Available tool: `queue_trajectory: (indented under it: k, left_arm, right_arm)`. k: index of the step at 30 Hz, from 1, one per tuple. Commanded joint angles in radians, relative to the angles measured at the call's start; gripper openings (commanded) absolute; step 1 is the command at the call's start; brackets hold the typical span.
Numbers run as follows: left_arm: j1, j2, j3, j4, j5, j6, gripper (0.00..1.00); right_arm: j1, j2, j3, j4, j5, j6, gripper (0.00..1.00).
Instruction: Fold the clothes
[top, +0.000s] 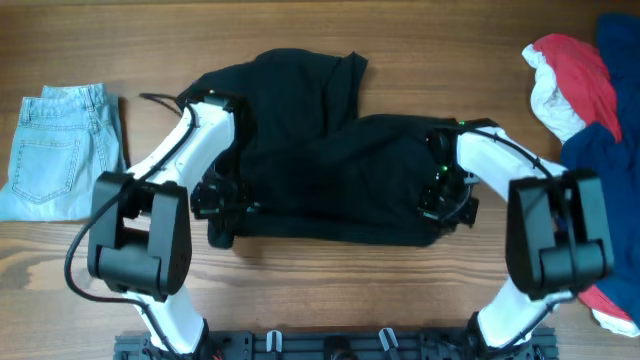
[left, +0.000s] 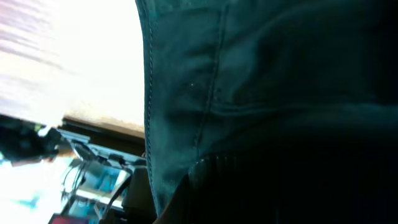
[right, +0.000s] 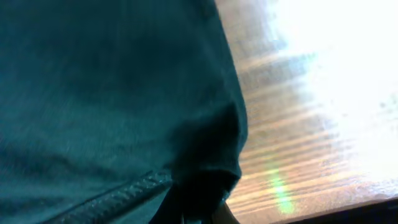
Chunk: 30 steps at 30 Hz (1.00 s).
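**Overhead.** Black garment (top: 320, 150) lies spread at ctr of table (top: 320, 290), upper part rumpled toward 12 o'clock. Left gripper (top: 215, 198) sits at the garment's 8 o'clock edge, right gripper (top: 447, 195) at its 4 o'clock edge. Both are dark on dark cloth, so jaw state cannot be told here. Folded light-blue jeans (top: 55, 150) lie at 9 o'clock. Unfolded pile at 3 o'clock: red-and-white garment (top: 570, 75), blue garment (top: 605, 140).

**Left wrist.** Cloth fills the centre and right of the frame, with a stitched seam (left: 149, 93) running 12 to 6 o'clock. Jaws hidden; cannot tell.

**Right wrist.** Cloth edge bunches toward 6 o'clock, bare table at 3 o'clock. Jaws hidden; cannot tell.

**Risks (est.).**
- Uneven lift L vs R gives a skewed fold line.
- Grip on the top layer only lets the lower layer drag and wrinkle.
- Rumple at 12 o'clock gets trapped inside the fold.
- Thin pinch near the edge may slip out mid-carry.
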<state>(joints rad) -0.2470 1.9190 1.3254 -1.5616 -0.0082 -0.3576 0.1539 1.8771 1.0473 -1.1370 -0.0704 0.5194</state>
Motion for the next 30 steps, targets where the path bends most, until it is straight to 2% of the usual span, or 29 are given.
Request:
queue_trajectory:
  k: [1, 5, 9, 13, 14, 16, 17, 18, 22, 24, 27, 29, 30]
  left_arm:
    - [0.008, 0.0, -0.133, 0.077, -0.024, -0.046, 0.04]
    - [0.01, 0.0, -0.182, 0.111, -0.052, -0.131, 0.04]
    - [0.008, -0.035, -0.182, 0.11, -0.052, -0.129, 0.04]
    - [0.01, -0.146, -0.182, 0.125, -0.053, -0.129, 0.05]
    - [0.01, -0.174, -0.182, 0.12, -0.052, -0.129, 0.38]
    - [0.01, -0.215, -0.182, 0.107, -0.037, -0.125, 0.57]
    - [0.01, -0.235, -0.182, 0.106, -0.03, -0.122, 0.6]
    - [0.01, -0.256, -0.182, 0.104, -0.03, -0.122, 0.61]
    - [0.013, -0.337, -0.179, 0.169, -0.031, -0.122, 0.61]
    - [0.022, -0.372, -0.179, 0.241, -0.03, -0.122, 0.57]
    - [0.056, -0.394, -0.179, 0.409, -0.037, -0.122, 0.42]
    - [0.098, -0.393, -0.179, 0.549, -0.054, -0.122, 0.35]
    - [0.14, -0.392, -0.179, 0.653, -0.055, -0.122, 0.36]
  right_arm:
    - [-0.027, -0.163, -0.116, 0.053, -0.019, 0.01, 0.04]
    - [-0.039, -0.323, -0.186, 0.049, -0.028, 0.084, 0.04]
    - [-0.038, -0.399, -0.192, 0.011, -0.035, 0.107, 0.04]
    - [-0.038, -0.489, -0.192, -0.026, -0.035, 0.109, 0.04]
    - [-0.038, -0.515, -0.192, -0.032, -0.035, 0.109, 0.05]
    - [-0.038, -0.544, -0.192, -0.04, -0.035, 0.109, 0.15]
    - [-0.039, -0.551, -0.192, -0.048, -0.035, 0.109, 0.18]
    - [-0.038, -0.554, -0.192, -0.055, -0.035, 0.109, 0.22]
    - [-0.039, -0.553, -0.19, -0.035, -0.02, 0.111, 0.23]
    - [-0.041, -0.553, -0.189, 0.006, 0.018, 0.12, 0.24]
    - [-0.047, -0.553, -0.181, 0.151, 0.028, 0.101, 0.24]
    - [-0.047, -0.553, -0.18, 0.256, -0.008, 0.025, 0.32]
    - [-0.047, -0.553, -0.18, 0.279, -0.018, 0.008, 0.4]
